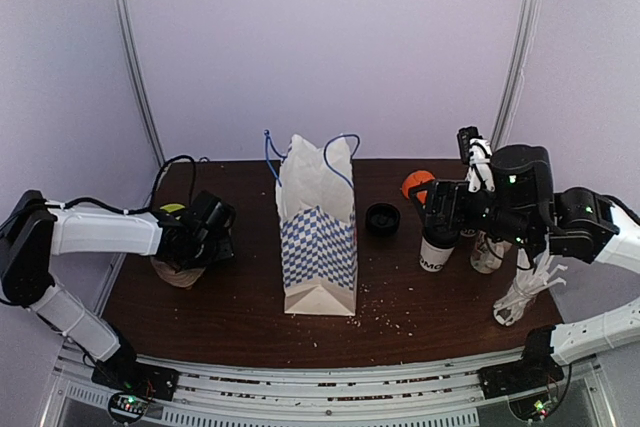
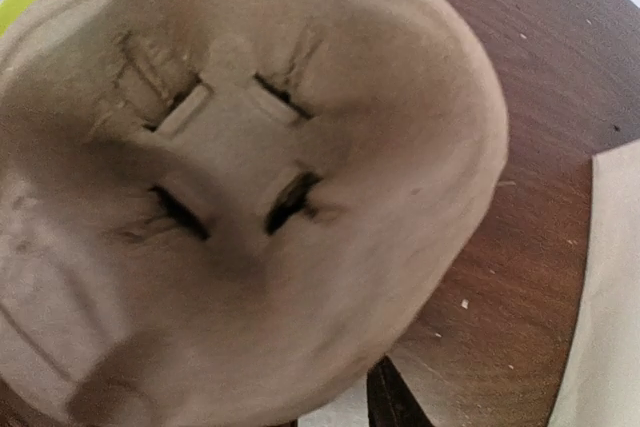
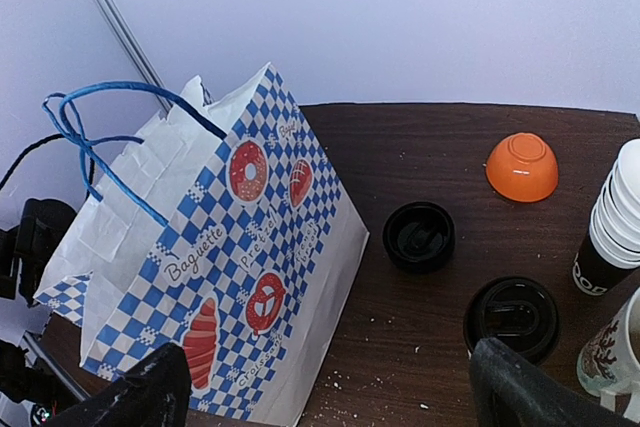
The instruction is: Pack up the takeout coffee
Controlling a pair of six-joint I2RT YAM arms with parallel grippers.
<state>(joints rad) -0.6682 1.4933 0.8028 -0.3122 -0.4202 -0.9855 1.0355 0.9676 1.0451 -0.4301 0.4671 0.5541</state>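
Coffee cup near spread right fingers

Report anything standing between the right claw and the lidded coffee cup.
Nothing visible does. The open right claw hangs above the coffee cup, and its black lid shows uncovered in the wrist view.

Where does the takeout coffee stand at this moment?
On the right half of the table; in the right wrist view the takeout coffee stands beside the loose black lid, with the orange bowl behind it.
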